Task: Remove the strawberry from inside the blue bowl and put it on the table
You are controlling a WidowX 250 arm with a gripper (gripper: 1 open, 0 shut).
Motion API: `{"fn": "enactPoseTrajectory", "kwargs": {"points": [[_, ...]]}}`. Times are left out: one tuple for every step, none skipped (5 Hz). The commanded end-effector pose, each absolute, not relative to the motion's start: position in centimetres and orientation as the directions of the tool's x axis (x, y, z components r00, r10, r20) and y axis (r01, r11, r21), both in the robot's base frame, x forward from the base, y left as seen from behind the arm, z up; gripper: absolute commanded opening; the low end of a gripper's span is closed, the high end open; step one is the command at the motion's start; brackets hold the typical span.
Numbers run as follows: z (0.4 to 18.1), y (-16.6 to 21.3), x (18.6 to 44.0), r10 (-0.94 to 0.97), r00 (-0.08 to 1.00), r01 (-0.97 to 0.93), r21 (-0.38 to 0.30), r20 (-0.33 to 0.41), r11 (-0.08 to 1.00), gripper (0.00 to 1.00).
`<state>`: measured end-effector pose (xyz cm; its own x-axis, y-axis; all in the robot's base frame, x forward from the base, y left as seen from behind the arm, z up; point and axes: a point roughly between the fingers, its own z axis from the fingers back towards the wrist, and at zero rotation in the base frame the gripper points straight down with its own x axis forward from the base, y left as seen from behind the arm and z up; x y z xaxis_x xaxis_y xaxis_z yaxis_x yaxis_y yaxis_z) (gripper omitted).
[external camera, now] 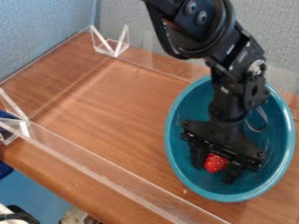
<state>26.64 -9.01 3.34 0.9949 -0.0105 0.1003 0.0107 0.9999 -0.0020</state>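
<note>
The teal-blue bowl (275, 178) stands on the wooden table (117, 105) at the right, near the front edge. A small red strawberry (214, 164) lies at the bottom of the bowl. My black gripper (218, 162) reaches straight down into the bowl, and its two fingers are shut on the strawberry from either side. The arm's dark body rises up and back from the bowl and hides part of the far rim.
Low clear acrylic walls (82, 149) run along the table's front and left edges, with clear corner brackets (111, 39) at the back and at the left (14, 122). Bare wood lies to the left of the bowl.
</note>
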Motion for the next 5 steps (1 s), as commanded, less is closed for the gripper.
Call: {"fn": "enactPoseTrajectory", "kwargs": {"points": [[4.74, -8.65, 27.88, 0.009, 0.988, -0.008, -0.014, 0.151, 1.000, 0.00], [4.94, -8.48, 27.99, 0.014, 0.988, -0.012, -0.010, 0.155, 1.000, 0.00], [5.19, -8.31, 28.07, 0.017, 0.987, -0.016, -0.008, 0.159, 1.000, 0.00], [5.43, -8.11, 28.13, 0.019, 0.986, -0.019, -0.004, 0.163, 1.000, 0.00], [5.66, -7.92, 28.19, 0.021, 0.986, -0.022, 0.000, 0.167, 1.000, 0.00]]}}
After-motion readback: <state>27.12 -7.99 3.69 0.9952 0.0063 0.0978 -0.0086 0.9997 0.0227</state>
